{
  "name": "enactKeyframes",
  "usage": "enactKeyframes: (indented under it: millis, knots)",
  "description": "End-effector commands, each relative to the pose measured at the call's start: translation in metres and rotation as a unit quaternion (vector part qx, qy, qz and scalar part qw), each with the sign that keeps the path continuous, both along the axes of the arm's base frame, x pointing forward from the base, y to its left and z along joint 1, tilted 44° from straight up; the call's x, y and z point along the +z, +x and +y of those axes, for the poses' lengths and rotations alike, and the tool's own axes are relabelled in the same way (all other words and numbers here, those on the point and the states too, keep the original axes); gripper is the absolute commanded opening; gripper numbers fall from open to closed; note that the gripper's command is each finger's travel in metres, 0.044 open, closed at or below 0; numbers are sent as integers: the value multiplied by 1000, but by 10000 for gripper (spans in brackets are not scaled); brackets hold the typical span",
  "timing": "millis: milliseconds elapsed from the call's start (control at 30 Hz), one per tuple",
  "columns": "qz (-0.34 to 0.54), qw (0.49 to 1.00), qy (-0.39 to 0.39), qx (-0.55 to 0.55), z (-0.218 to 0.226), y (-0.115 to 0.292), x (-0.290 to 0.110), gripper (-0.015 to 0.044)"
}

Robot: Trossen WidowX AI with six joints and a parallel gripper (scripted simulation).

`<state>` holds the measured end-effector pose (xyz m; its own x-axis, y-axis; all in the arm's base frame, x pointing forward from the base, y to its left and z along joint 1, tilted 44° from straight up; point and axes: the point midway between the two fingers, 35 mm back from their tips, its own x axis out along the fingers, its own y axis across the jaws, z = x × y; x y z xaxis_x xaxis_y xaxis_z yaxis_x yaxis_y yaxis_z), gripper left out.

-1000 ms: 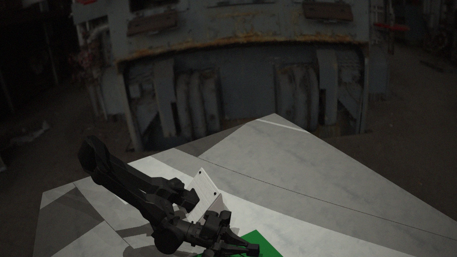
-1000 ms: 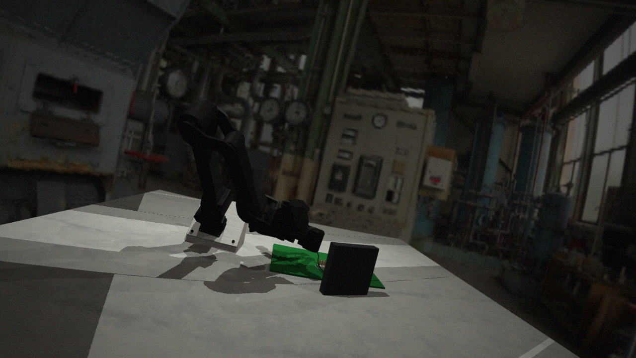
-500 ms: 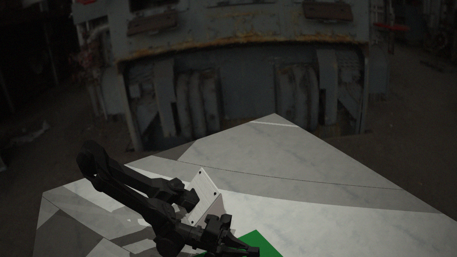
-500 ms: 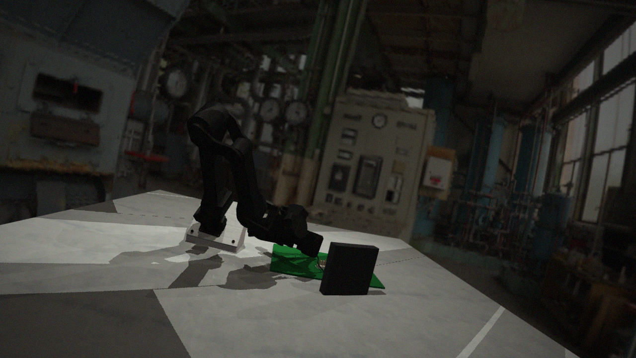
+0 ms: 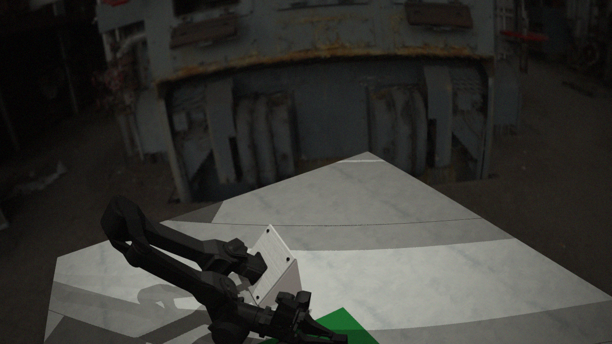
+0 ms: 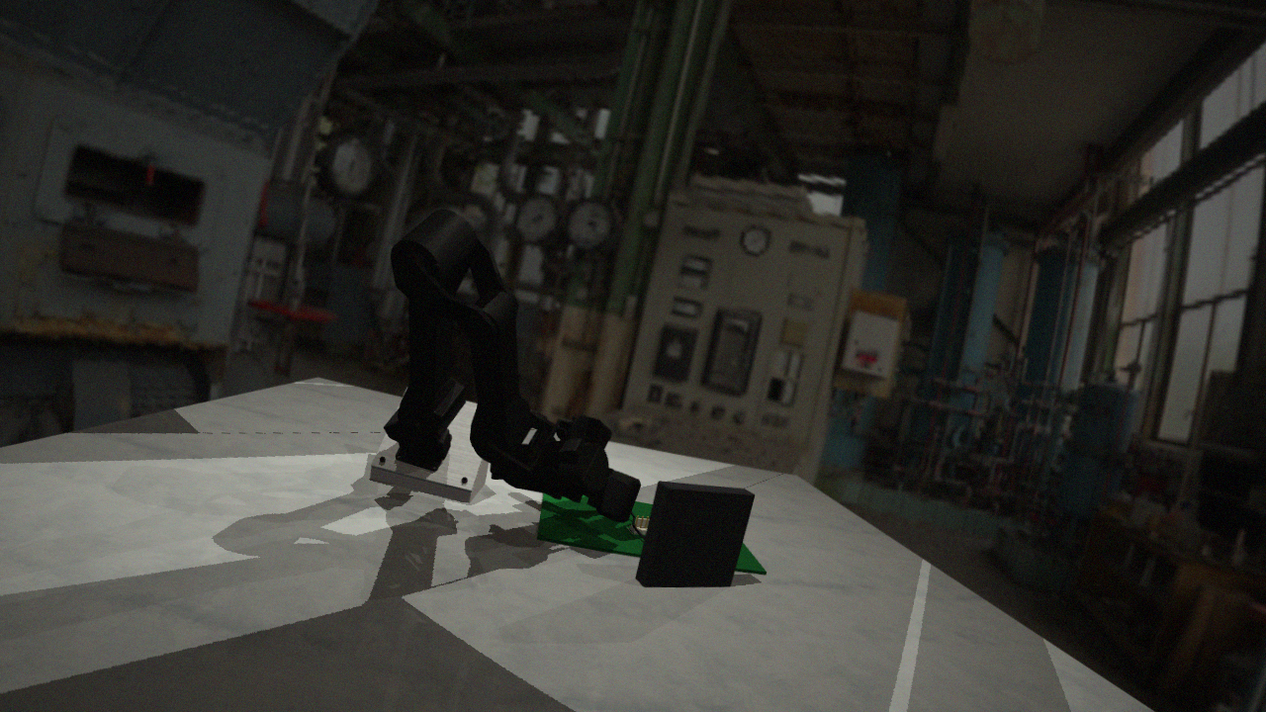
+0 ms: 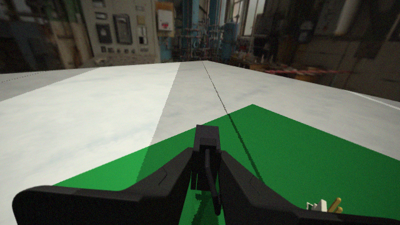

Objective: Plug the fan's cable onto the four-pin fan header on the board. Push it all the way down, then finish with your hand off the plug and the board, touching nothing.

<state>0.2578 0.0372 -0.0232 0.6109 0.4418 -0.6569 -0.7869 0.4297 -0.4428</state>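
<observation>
The tool (image 7: 204, 175) is clamped on the fan's black plug (image 7: 206, 140), which stands upright between its two dark fingers with the thin cable (image 7: 212, 184) trailing down from it. In the wrist view the plug hangs low over the green board (image 7: 297, 156), which lies flat on the tabletop (image 7: 94, 103). The four-pin header (image 7: 325, 205), a small white base with brass pins, sits at the lower right edge of that view, off to the side of the plug rather than under it. From the outside view the tool (image 6: 619, 495) leans down just beside the black fan block (image 6: 694, 534), which stands at the board's (image 6: 575, 528) near edge.

The step in hand looks like carrying the plug to the header; seating has not begun. The next move calls for a sideways shift toward the pins, squaring the plug above them, then a straight push down before letting go and backing away. The fan block nearby leaves little room, so the approach probably needs care.
</observation>
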Motion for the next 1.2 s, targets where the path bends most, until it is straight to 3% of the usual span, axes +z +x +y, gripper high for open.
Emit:
enactKeyframes:
  millis: [0,1167]
  knots:
    - [-1,1000,1,4,-2,0,-2,0]
    - [0,1000,0,0,-6,0,-7,0]
